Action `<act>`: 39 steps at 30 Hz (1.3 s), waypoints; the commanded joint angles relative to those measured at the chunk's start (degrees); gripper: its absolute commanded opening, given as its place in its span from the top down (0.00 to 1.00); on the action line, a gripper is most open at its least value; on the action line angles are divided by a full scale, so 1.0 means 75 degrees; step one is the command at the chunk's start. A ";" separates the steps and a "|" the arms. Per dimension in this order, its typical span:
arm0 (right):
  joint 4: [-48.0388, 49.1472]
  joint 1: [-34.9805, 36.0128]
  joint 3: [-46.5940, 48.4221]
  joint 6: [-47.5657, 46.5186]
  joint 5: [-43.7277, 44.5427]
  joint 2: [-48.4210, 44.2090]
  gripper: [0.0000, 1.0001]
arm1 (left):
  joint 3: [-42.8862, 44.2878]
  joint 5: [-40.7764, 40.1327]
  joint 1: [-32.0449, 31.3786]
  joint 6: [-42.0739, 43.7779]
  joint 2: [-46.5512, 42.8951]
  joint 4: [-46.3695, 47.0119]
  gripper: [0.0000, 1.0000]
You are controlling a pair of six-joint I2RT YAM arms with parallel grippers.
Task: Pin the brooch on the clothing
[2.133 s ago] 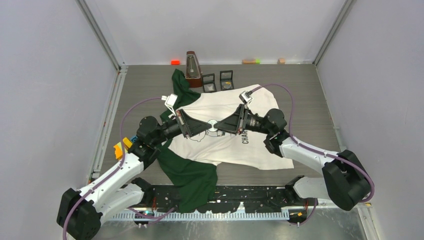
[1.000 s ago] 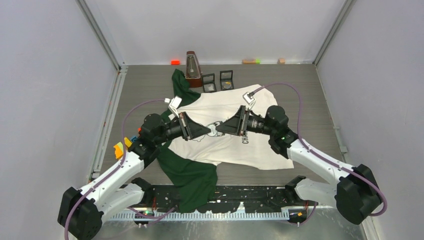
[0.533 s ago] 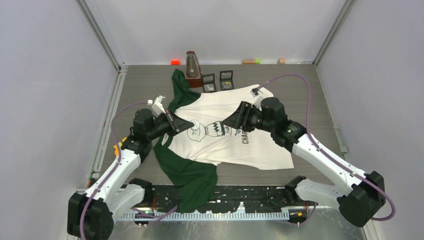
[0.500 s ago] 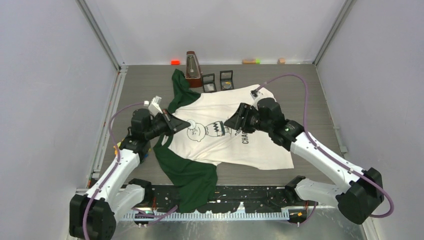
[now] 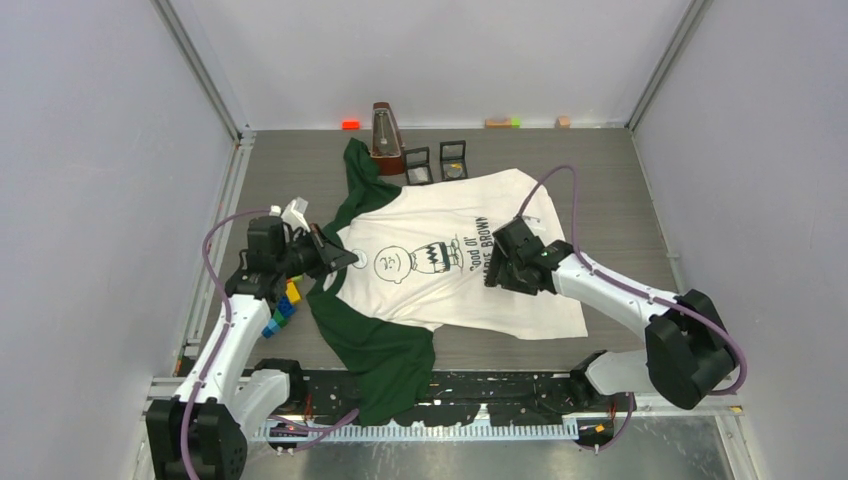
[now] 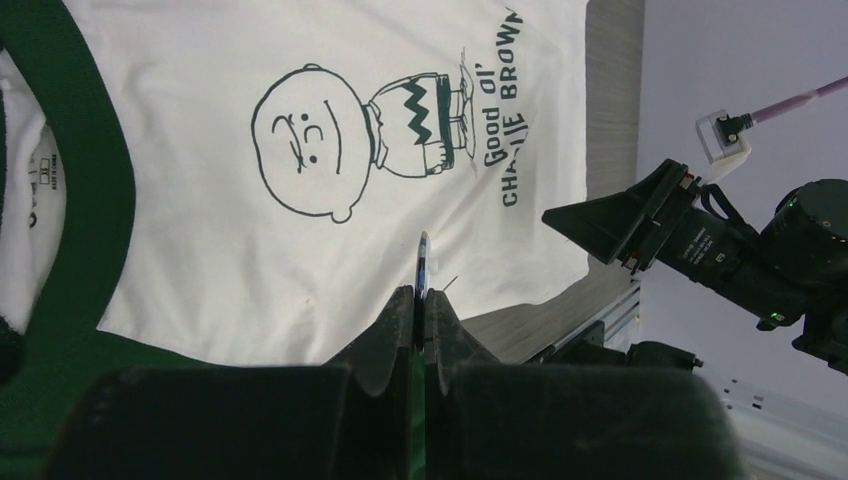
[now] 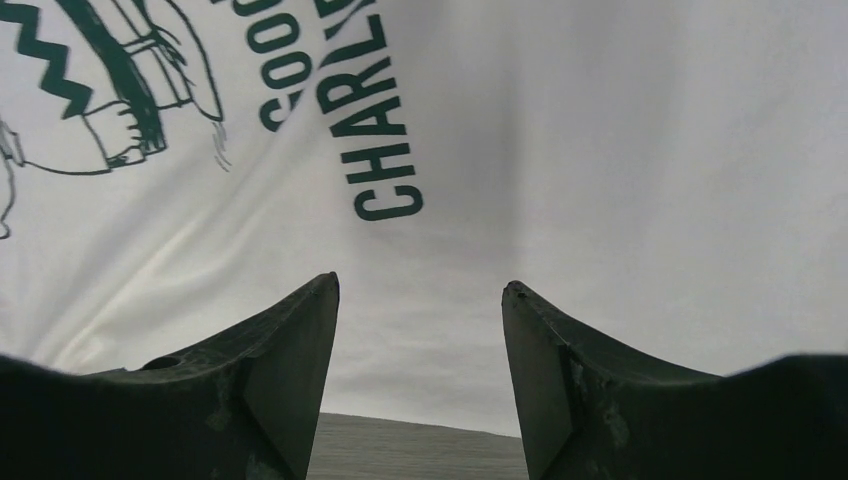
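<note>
Lying flat, the green-sleeved white T-shirt (image 5: 440,295) shows its cartoon; the left wrist view reveals the left gripper (image 6: 420,296) pinching, probably, the brooch (image 6: 424,262) edge-on; the right gripper (image 7: 420,286) gapes.

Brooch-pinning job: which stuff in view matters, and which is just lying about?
Job: T-shirt; brooch, pinched in the left hand; right hand, open above it.
Lying about: metronome, two small black cases, orange block, coloured blocks by the left arm.
</note>
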 commanded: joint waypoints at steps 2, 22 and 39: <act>0.0018 -0.0082 -0.0444 0.0269 0.0748 0.0088 0.33 | 0.0270 -0.0102 0.0030 0.0707 -0.0012 -0.0486 1.00; -0.0551 -0.1618 -0.0895 0.0697 0.0842 0.1080 0.31 | 0.0015 0.0022 0.0028 0.0763 -0.0056 -0.0547 1.00; -0.0105 0.0085 0.0776 -0.0192 0.0232 -0.0162 0.34 | -0.0354 -0.0458 -0.0103 0.0830 -0.0205 -0.0370 1.00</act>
